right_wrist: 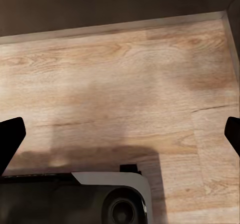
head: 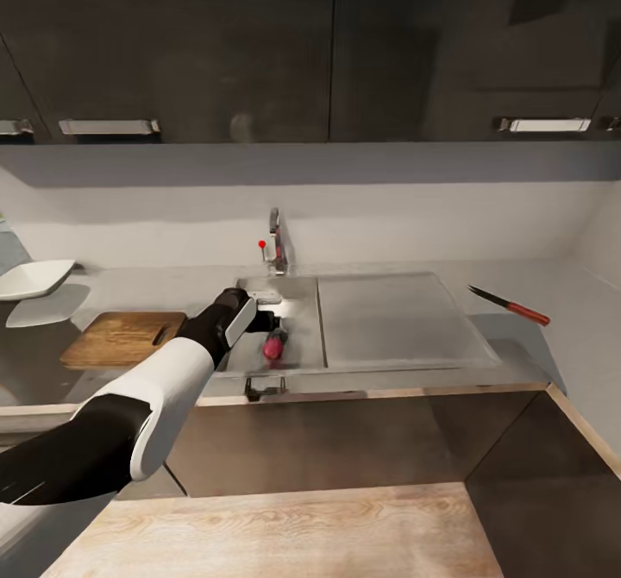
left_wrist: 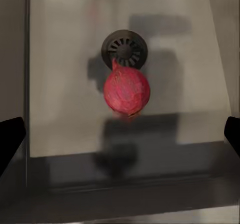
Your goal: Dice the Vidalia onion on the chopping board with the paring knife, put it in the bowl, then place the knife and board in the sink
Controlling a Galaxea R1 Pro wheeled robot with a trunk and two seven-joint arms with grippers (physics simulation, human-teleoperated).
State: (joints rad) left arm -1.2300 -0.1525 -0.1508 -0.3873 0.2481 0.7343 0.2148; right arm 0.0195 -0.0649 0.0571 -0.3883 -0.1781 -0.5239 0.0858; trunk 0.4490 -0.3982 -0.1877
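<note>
The left pincer (head: 263, 323) hung over the sink (head: 302, 289) with its fingers spread wide and nothing between them, while the Vidalia onion (left_wrist: 126, 92) lay on the basin floor just beside the round drain (left_wrist: 125, 47), centred between the two fingertips in the left wrist view. To take it well, the pincer likely needed to descend straight until the fingers flanked the onion's widest part, then close gently, since a round ball could roll away. The right pincer (right_wrist: 120, 134) stood open over the wooden floor (right_wrist: 125, 73).
</note>
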